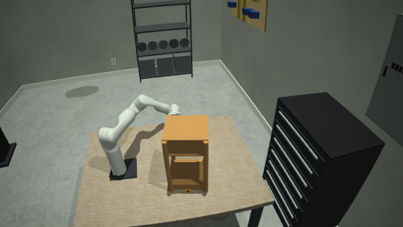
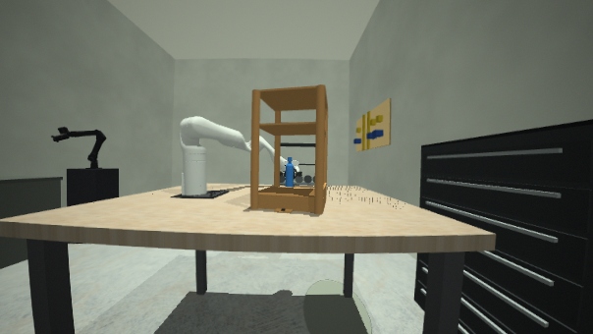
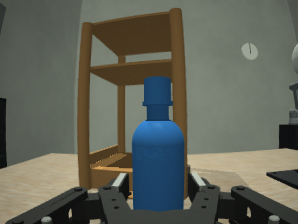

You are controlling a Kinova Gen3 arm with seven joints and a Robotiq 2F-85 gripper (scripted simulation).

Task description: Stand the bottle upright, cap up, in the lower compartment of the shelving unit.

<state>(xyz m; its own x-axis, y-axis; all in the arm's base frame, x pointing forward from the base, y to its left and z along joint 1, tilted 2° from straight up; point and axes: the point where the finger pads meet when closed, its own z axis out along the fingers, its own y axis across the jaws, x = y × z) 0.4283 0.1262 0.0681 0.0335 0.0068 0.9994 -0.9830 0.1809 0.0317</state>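
Observation:
The blue bottle (image 2: 290, 175) (image 3: 158, 160) stands upright, cap up, on the table behind the orange-brown shelving unit (image 1: 185, 127) (image 2: 255, 152) (image 3: 85, 110), outside it. It is hidden in the top view. My gripper (image 2: 290, 175) (image 3: 158, 183) is open, with one finger on each side of the bottle's lower body and a gap on both sides in the wrist view. In the top view the fingers are hidden behind the unit. The lower compartment has a low lip (image 3: 112, 173) and holds nothing that I can see. The bottle's base is hidden in the wrist view.
The unit's posts, middle board (image 2: 290, 129) and top stand close beyond the bottle. A small brown piece (image 1: 187, 191) (image 2: 284, 210) lies on the table (image 1: 227, 187) (image 2: 147, 221) at the unit's foot. A black drawer cabinet (image 1: 300, 160) stands right of the table.

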